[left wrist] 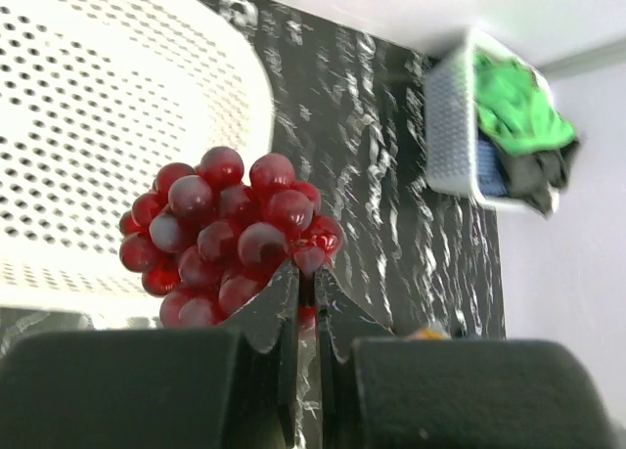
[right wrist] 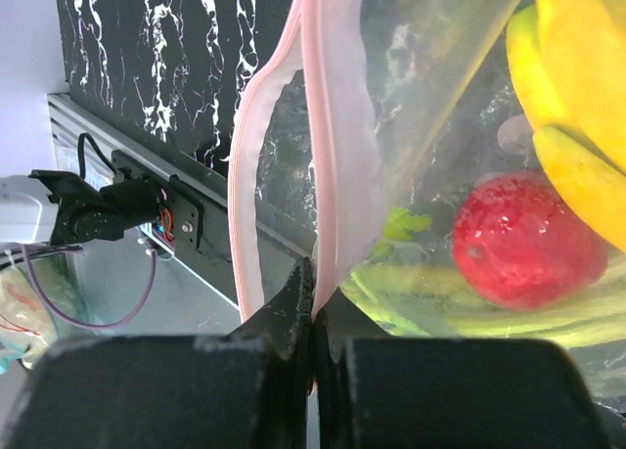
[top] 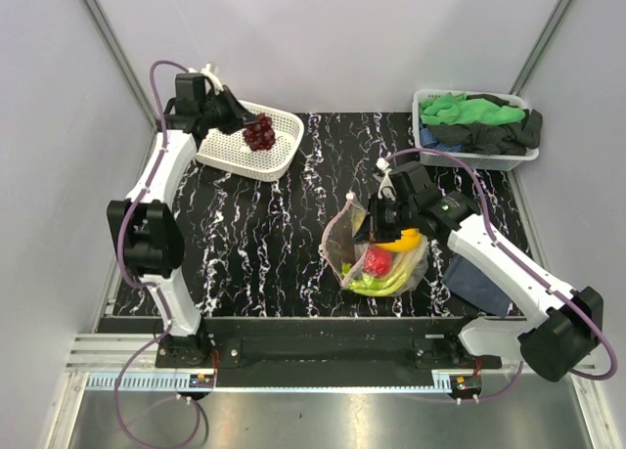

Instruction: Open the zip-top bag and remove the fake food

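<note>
The clear zip-top bag [top: 377,255] with a pink zip strip [right wrist: 323,126] lies at the middle right, its mouth open. It holds a yellow banana [top: 403,240], a red round fruit [top: 378,262] and pale-green stalks [top: 377,285]. My right gripper [top: 378,217] is shut on one side of the pink strip, seen in the right wrist view [right wrist: 313,273]. My left gripper [top: 246,128] is shut on a bunch of dark red grapes [top: 259,133] and holds it over the white basket [top: 223,156]. The grapes [left wrist: 225,234] fill the left wrist view just ahead of the gripper [left wrist: 307,273].
A second white basket [top: 518,158] at the back right holds green and black cloths [top: 479,116]. A dark blue cloth [top: 477,285] lies under the right arm. The black marbled table [top: 264,253] ends at a metal rail near the arm bases.
</note>
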